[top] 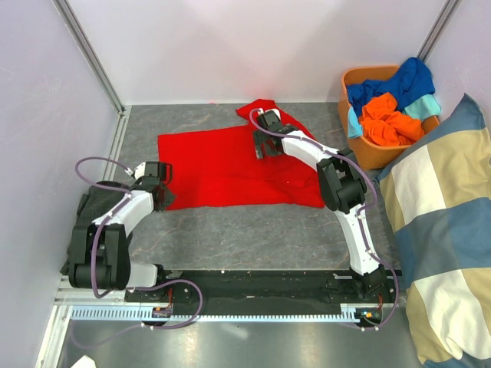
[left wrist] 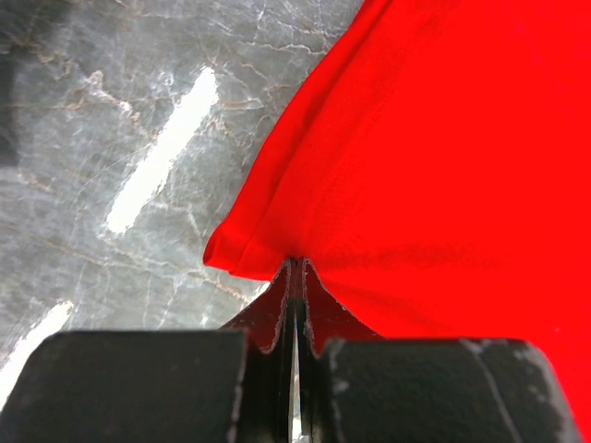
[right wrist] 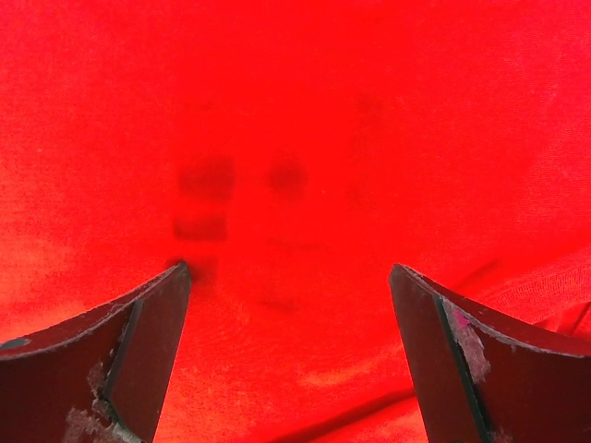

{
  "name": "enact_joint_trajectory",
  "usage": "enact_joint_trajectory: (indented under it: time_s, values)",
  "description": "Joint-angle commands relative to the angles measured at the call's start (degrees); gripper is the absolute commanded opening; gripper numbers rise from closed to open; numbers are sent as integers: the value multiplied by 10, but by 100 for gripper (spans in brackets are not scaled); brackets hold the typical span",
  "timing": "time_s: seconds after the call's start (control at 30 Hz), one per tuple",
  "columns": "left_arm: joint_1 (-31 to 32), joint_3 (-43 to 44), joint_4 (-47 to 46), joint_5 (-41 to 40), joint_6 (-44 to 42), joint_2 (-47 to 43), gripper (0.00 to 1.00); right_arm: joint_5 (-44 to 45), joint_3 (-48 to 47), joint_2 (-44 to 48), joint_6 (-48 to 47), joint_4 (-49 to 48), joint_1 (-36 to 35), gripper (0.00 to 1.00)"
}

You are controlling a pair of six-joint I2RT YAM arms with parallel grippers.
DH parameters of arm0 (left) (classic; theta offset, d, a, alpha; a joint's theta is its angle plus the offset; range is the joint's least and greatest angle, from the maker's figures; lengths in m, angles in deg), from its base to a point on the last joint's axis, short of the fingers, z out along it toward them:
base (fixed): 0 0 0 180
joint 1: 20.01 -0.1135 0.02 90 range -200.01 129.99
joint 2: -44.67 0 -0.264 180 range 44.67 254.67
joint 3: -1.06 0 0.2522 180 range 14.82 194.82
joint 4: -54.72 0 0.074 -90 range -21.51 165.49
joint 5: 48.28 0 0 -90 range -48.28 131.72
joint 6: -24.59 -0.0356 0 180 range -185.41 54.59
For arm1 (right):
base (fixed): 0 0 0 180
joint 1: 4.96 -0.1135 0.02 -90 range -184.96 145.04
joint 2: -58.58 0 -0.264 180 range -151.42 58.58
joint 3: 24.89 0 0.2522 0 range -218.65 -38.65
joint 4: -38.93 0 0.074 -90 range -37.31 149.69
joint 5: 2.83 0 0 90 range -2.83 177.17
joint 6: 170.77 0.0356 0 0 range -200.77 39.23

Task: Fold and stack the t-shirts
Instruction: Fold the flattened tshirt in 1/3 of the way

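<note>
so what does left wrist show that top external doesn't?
Left wrist only: close up, the left fingers shut on a pinched fold at the hemmed edge of the red shirt.

Top external only: the right fingers over the shirt's far side, the basket holding an orange shirt, a blue shirt and a teal shirt, and the checked cushion.

Both: the red shirt lying on the grey table.

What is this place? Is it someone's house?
Probably a robot lab booth, not a house: two robot arms bolted to a grey table, plain white walls close around, and a basket of t-shirts.
</note>
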Motion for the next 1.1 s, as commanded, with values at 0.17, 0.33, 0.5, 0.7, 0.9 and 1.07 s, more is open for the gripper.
enact_joint_trajectory:
  time_s: [0.17, 0.33, 0.5, 0.7, 0.9, 1.07]
  values:
    - [-5, -26, 43, -26, 26, -60, 2, 15, -10, -29, 6, 38, 22, 98]
    - [-19, -34, 54, -32, 38, -79, 2, 15, -10, -30, 6, 36, 27, 98]
    - [-27, -34, 63, -40, 39, -86, 2, 15, -10, -29, 8, 39, 33, 98]
    - [-44, -33, 63, -37, 39, -81, 2, 13, -10, -31, 12, 42, 38, 98]
    - [-44, -26, 59, -18, 37, -73, 2, 13, -10, -27, 12, 44, 40, 98]
    - [-45, -27, 61, -13, 31, -94, 2, 16, -16, -24, 12, 46, 42, 98]
